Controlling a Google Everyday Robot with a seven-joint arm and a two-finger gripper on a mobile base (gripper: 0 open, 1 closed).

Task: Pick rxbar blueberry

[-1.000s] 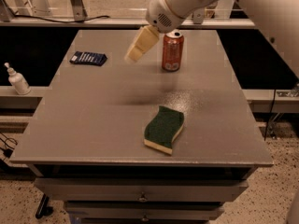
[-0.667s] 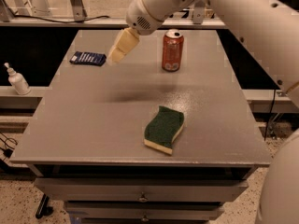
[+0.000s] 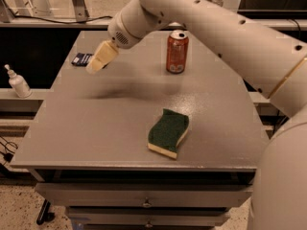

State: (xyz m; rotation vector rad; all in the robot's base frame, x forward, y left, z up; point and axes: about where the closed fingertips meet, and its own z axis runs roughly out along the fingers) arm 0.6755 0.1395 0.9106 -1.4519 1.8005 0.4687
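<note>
Drawer fronts: just under the counter's near edge
Counter: grey top, with open surface from 7 to 9 o'clock
Green sponge: 5 o'clock, lying askew, near the front edge but not on it
White bottle: off the counter at 9 o'clock, on a lower ledge
Arm: reaches in from 3 o'clock, high over the right side
End effector: above 10 o'clock, angled down-left; cannot tell whether apart or together
Soda can: upright at 1 o'clock, well apart from the sponge
rxbar blueberry: flat at 10 o'clock by the far-left edge, partly hidden behind the end effector
</note>
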